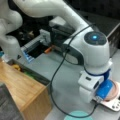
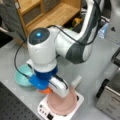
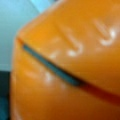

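The gripper [image 2: 44, 87] points down under the arm's blue and white wrist, low over the table at the left edge of a pink pan [image 2: 62, 103]. The pan rests on a white cooktop [image 2: 77, 106]. An orange object [image 2: 45, 91] shows just below the wrist, beside the pan. In the wrist view this orange object [image 3: 75, 62] fills almost the whole picture, with a dark slit across it. The fingers are hidden by the wrist in both front views. The pink pan [image 1: 114, 92] and cooktop [image 1: 113, 105] also show in a front view at the right.
A teal dish [image 2: 21, 77] lies left of the wrist and shows again as a teal dish [image 1: 78, 115]. A wooden shelf unit [image 2: 52, 12] stands behind. A metal appliance [image 2: 112, 97] stands at the right. A black cable [image 1: 56, 72] hangs from the arm.
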You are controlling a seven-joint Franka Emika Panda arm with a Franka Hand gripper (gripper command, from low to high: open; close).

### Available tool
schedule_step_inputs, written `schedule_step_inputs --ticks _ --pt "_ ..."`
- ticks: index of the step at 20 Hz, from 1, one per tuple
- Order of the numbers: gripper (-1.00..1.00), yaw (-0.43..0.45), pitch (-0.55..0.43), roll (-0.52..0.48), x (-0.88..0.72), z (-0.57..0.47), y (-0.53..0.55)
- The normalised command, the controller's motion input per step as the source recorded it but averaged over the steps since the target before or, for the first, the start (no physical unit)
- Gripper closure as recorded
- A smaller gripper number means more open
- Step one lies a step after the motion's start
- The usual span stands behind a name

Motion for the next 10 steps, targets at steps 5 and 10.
schedule_step_inputs --ticks 5,10 --pt "1.00 -0.012 -0.008 -0.134 -0.15 -0.10 0.40" --pt "1.00 0.064 -0.058 -0.176 -0.08 -0.15 0.11"
